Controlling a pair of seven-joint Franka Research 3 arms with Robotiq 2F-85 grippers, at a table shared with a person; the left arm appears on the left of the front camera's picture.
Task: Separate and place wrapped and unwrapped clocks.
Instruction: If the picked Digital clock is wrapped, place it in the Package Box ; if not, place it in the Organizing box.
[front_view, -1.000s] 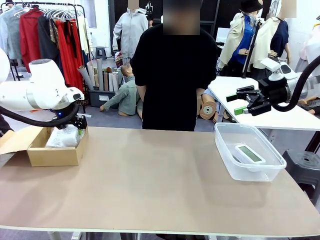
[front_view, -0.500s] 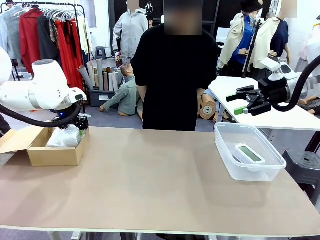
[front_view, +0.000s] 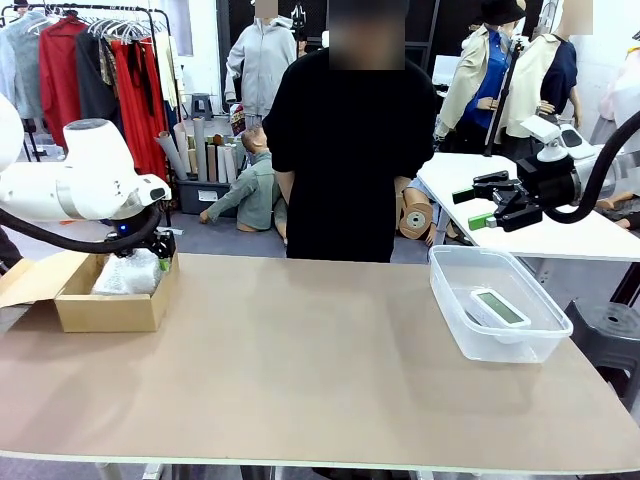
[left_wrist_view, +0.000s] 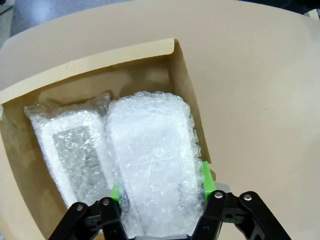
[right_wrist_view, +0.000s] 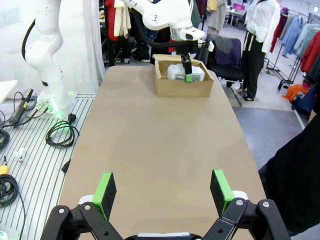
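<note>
Between the fingers of my left gripper (left_wrist_view: 160, 182) lies a bubble-wrapped clock (left_wrist_view: 150, 165), both green pads touching its sides. It rests inside the open cardboard box (left_wrist_view: 100, 62), beside a second wrapped clock (left_wrist_view: 75, 150) with a grey patch showing through. From the front, this gripper (front_view: 160, 250) hangs over the box (front_view: 105, 310) at the table's left end, and white wrap (front_view: 125, 272) shows above the rim. The bare white clock (front_view: 498, 307) lies in a clear plastic tub (front_view: 440, 262) on the right. My right gripper (front_view: 478, 200) hovers open and empty above and behind the tub.
A person in black (front_view: 345, 150) stands at the table's far edge, hands out of sight. The tan tabletop (front_view: 300, 360) stretches bare between box and tub. Behind the right arm stands a white side table (front_view: 560, 235). The right wrist view looks down the table's length toward the box (right_wrist_view: 182, 82).
My left gripper has sunk slightly, bringing the wrapped clock lower into the box. The right arm, tub and bare clock have not moved.
</note>
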